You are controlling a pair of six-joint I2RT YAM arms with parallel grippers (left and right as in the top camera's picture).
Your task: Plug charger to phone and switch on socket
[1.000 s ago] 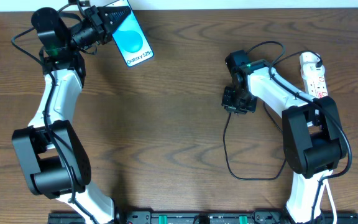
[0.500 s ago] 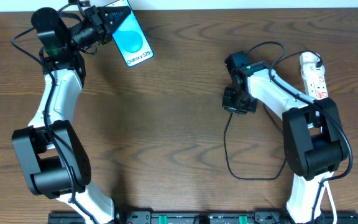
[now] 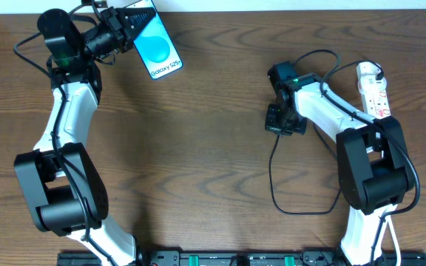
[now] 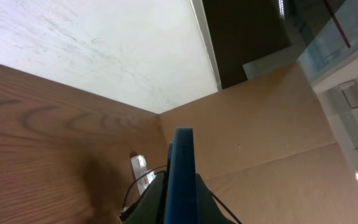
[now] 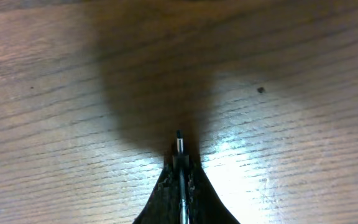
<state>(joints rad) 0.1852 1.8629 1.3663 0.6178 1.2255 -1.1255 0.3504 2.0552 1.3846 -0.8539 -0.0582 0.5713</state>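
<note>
At the far left of the wooden table [image 3: 198,148], the left gripper [image 3: 129,28] is closed on the phone [image 3: 156,46], which is held by its upper left edge. The blue-cyan screen, marked "Galaxy S25+", is turned up toward the overhead camera. In the left wrist view the phone is seen edge-on as a thin blue slab rising between the dark fingers. It is held clear of the table.

Well apart from it, right of centre, the right gripper [image 3: 282,123] is pointed down at the tabletop. Its jaws are pressed together on the charger [image 3: 271,181], near the cable's small end. In the right wrist view the plug tip [image 5: 179,140] is seen poking out just past the closed fingertips, over bare wood and a dark shadow. From the gripper the thin black cable is trailed toward the near edge in a loose loop, then curved right under the right arm.

At the far right, the white power strip [image 3: 373,90] with red markings is laid flat beside the right arm, apart from the gripper.
</note>
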